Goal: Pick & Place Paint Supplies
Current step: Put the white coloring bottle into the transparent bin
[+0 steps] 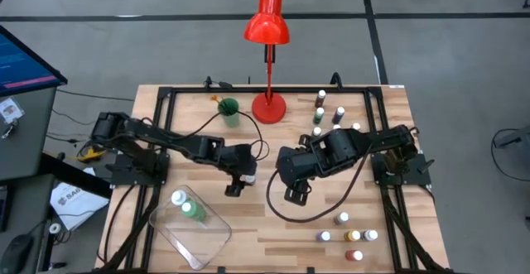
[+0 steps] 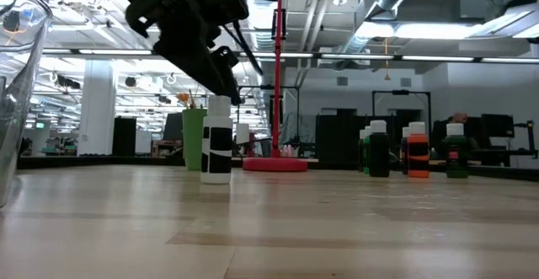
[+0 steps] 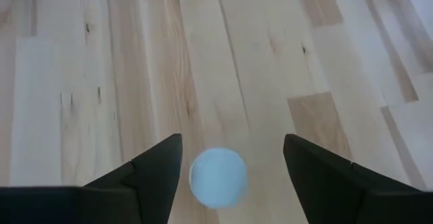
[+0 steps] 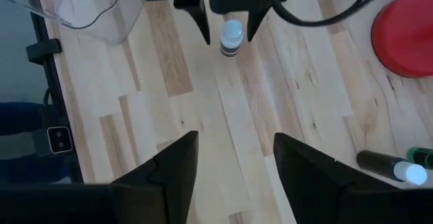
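Left gripper (image 3: 230, 158) is hovering spread wide around a standing black-and-white bottle (image 2: 216, 140) mid-table, fingers clear of its white cap; the label is hiding the paint colour. Right gripper (image 4: 233, 153) is waiting nearby, parted, holding nothing.

No text or label can be read on the table

One small black-and-white paint bottle (image 2: 216, 140) with a white cap stood upright at the middle of the frame. More bottles (image 1: 349, 235) stood clustered at lower right, others (image 1: 329, 108) at upper right, and a green one (image 1: 193, 210) lay at lower left.
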`<state>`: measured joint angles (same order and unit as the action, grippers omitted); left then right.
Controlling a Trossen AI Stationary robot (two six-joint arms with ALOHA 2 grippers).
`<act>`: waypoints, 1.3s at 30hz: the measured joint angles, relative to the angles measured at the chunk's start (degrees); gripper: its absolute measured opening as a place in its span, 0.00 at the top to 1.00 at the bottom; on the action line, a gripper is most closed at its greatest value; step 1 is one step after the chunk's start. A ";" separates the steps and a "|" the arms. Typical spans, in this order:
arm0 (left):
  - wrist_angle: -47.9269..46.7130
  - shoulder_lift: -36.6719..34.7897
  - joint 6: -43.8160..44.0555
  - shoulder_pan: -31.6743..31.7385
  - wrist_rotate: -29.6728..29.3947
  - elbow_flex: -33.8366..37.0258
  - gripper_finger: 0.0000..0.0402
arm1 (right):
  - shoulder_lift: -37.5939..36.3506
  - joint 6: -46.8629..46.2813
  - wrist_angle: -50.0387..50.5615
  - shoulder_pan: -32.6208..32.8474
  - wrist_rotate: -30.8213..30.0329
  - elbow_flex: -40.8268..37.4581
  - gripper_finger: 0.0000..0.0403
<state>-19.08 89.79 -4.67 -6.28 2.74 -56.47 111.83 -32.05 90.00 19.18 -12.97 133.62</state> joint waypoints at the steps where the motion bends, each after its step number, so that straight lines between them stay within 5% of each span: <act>1: -0.48 0.05 -0.02 0.00 -0.21 0.00 0.39 | 0.00 0.00 0.03 0.00 0.00 -0.01 0.53; 12: -0.27 1.13 -0.02 0.24 -0.22 0.02 0.43 | 0.01 0.02 0.02 0.09 0.00 -0.02 0.54; 28: -1.98 1.07 -0.02 0.26 -0.20 0.00 0.73 | 0.00 0.52 0.02 0.11 0.02 -0.02 0.56; 39: -4.84 -1.88 2.52 0.26 -0.01 0.07 0.75 | 0.02 0.52 0.02 0.11 0.02 -0.02 0.58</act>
<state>-23.92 87.91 -2.14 -6.02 2.73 -56.40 111.85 -31.54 90.02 19.29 -12.95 133.60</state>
